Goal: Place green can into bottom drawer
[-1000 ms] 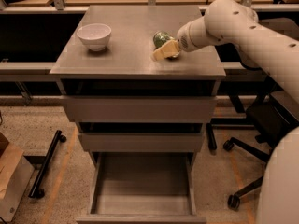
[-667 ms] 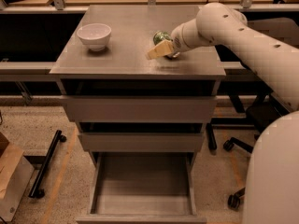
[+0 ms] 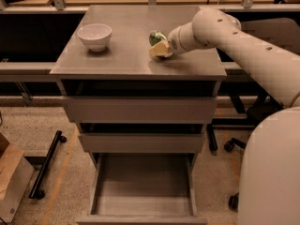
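Green can [image 3: 156, 36] sits on the bench [image 3: 124, 55], upper centre of the frame, with my claw [image 3: 161, 50] right against it; whether it is clenched on the can I cannot tell. Bottom drawer [image 3: 143, 191] gapes open at lower centre. I judge that lifting, lowering and releasing are all left to do.

Smooth grey cabinet top [image 3: 122, 55] bears a glossy white bowl [image 3: 94, 34] and shiny green can [image 3: 157, 36], matt tan jaws beside it.

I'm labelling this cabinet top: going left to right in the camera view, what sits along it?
white bowl → green can, with the gripper at it on its near side → robot arm reaching in from the right.
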Robot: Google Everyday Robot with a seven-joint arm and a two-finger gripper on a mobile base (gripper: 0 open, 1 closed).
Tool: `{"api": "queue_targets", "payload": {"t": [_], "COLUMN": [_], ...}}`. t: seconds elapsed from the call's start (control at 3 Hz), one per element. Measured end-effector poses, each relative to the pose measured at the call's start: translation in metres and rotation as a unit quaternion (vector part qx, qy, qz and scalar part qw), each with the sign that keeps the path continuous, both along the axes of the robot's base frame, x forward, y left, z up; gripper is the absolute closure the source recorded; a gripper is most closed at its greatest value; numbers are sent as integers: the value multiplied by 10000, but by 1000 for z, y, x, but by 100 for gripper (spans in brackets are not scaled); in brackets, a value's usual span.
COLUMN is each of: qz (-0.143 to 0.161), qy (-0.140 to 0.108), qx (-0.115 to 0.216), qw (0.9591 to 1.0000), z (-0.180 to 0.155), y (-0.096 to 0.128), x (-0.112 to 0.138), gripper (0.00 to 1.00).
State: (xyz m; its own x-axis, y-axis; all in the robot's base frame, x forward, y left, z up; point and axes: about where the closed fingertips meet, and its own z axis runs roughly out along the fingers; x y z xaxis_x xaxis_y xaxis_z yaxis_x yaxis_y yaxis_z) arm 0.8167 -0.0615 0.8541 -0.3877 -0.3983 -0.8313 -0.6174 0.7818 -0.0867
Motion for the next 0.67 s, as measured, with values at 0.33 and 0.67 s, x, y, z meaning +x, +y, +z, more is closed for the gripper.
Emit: {"api": "queue_targets", "payload": {"t": [0.33, 0.67], "qz": [-50, 75], "qy": [28, -157], "qx": [7, 87], "qw": [10000, 9998], "z": [-2, 32], "y": [-3, -13], "x": [-8, -42], "gripper": [65, 96]}}
